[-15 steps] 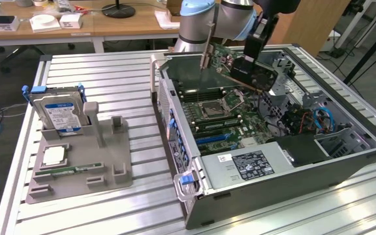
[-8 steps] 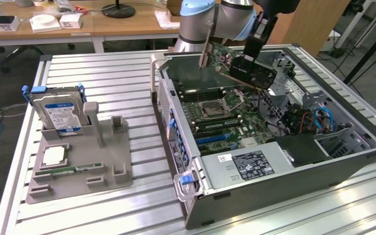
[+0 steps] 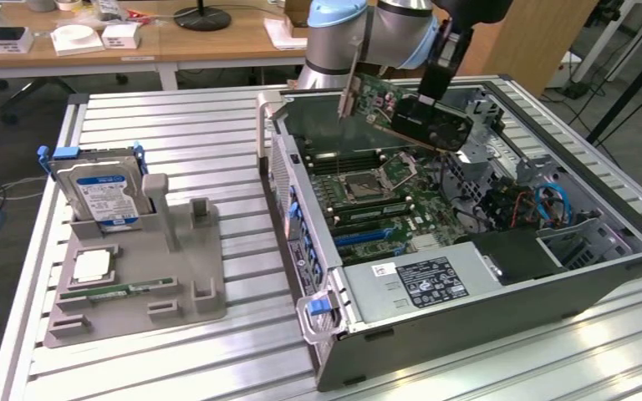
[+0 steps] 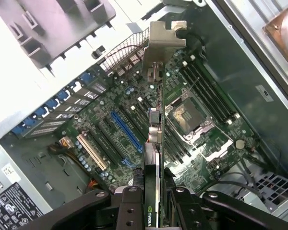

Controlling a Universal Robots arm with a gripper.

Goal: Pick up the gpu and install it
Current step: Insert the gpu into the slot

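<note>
The gripper (image 4: 154, 203) pinches the gpu (image 3: 416, 113) by its upper edge, fingers (image 4: 129, 211) pressed on both faces. The card hangs tilted above the motherboard (image 4: 110, 120), at the far end of the open computer case (image 3: 466, 326), not yet in the blue slot (image 4: 126, 130). Risk: the tilt may jam its edge on board parts or its bracket (image 4: 165, 40) on the case wall. Legible: "NVIDIA" on the card

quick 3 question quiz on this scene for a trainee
1. Fill in: the hard drive stands in the grey holder on the exterior view's ____ side.
2. True or false: the gpu is already seated on the motherboard.
3. What is the gripper shut on? A) hard drive B) gpu C) nothing
Key: 1 left; 2 false, it hangs above the open case; 3 B.
</note>
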